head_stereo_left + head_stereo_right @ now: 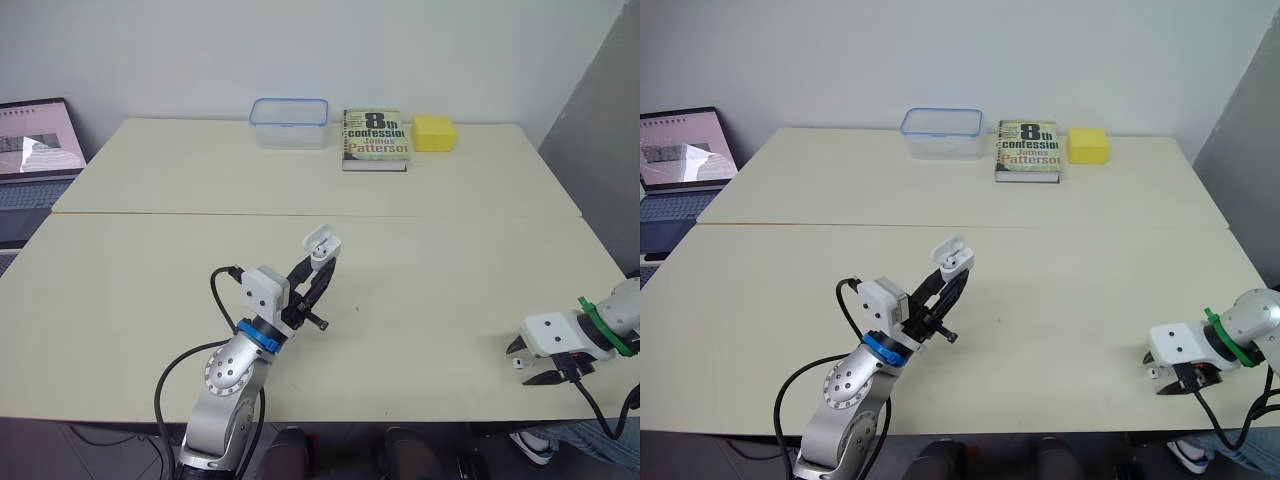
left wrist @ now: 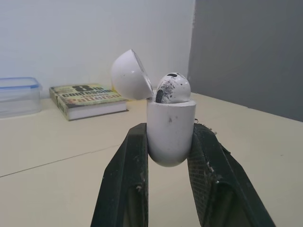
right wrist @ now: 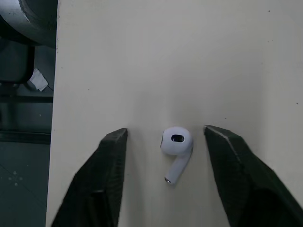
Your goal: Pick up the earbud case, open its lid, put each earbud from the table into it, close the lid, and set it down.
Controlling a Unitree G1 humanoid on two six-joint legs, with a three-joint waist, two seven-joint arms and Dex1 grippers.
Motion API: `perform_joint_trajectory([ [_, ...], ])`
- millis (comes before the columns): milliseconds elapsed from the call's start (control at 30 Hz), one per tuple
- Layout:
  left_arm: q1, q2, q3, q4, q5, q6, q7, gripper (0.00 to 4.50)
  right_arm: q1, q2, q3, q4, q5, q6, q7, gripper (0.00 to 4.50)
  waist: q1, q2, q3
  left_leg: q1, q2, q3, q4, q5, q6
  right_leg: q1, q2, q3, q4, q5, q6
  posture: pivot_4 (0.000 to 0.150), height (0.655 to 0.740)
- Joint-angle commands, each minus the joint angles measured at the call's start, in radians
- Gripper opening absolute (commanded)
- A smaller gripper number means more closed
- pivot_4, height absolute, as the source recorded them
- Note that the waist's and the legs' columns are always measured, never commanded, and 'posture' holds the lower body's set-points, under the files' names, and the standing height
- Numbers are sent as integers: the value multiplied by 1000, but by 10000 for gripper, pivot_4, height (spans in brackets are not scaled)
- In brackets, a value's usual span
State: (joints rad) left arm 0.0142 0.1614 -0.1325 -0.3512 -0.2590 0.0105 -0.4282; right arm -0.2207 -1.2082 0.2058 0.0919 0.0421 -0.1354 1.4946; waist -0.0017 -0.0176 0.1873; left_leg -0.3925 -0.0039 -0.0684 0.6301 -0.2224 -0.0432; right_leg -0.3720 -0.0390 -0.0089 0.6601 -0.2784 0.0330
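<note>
**Case held open with one bud in; second bud lies between the spread right fingers**

The left gripper [image 1: 320, 262] is up above the table [image 1: 450, 260], a little toward 7 o'clock from the table's middle in the head view. Its two black fingers [image 2: 125, 179] are clamped on the lower body of the white earbud case [image 2: 170, 127], one on each side. The case stands upright in the grip. Its lid [image 2: 130, 75] is swung open and tilted back, toward 10 o'clock from the case mouth in the wrist view. One earbud [image 2: 173, 88] sits in the case, its rounded head rising above the rim and speckled with dark marks.

The right gripper [image 3: 165, 131] is low over the table's near right corner, at about 4 o'clock from the table's middle, well apart from the left one. Its fingers [image 3: 102, 170] are spread wide. The loose earbud [image 3: 176, 144] lies flat on the table between them, nearer the right-hand one in the right wrist view, with pale table showing on both sides, so it touches neither finger.

Along the far edge of the table stand a clear plastic container [image 1: 289, 122] with a blue rim at 11 o'clock, a book [image 1: 376, 139] at 12 o'clock just beside it, and a yellow block [image 1: 434, 132] at 1 o'clock next to the book. An open laptop [image 1: 35, 150] sits off the table at 10 o'clock.
</note>
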Motion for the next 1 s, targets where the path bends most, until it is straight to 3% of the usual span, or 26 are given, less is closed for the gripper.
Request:
perform_joint_trajectory([
  [33, 1, 0, -11, -56, 3, -4, 4, 7638, 1, -4, -60, -54, 42, -8, -9, 27333, 0, 0, 0, 0, 0, 0, 0, 0, 0, 0, 0, 0, 0, 0, 0, 1500, 7400],
  [200, 1, 0, -13, -50, -2, -4, 2, 7638, 0, -68, -164, -230, 109, 194, -32, 27333, 3, 2, 0, -3, 0, -1, 0, 0, 0, -3, 0, 0, 0, 0, 0, 1500, 7400],
  [467, -4, -13, -29, -42, -2, 0, 3, 7638, 150, -184, -160, -522, -15, 592, -135, 27333, 16, 2, 0, -5, 0, -2, 0, 0, 0, -3, -1, -2, -1, 0, 0, 1500, 7400],
  [1000, 6, -10, -27, -46, 4, -1, 10, 7638, 119, -90, -11, -453, -155, 630, -222, 27333, 15, 2, 0, -5, -1, -1, 0, 0, 0, -3, -2, -1, -1, 0, 0, 1500, 7400],
])
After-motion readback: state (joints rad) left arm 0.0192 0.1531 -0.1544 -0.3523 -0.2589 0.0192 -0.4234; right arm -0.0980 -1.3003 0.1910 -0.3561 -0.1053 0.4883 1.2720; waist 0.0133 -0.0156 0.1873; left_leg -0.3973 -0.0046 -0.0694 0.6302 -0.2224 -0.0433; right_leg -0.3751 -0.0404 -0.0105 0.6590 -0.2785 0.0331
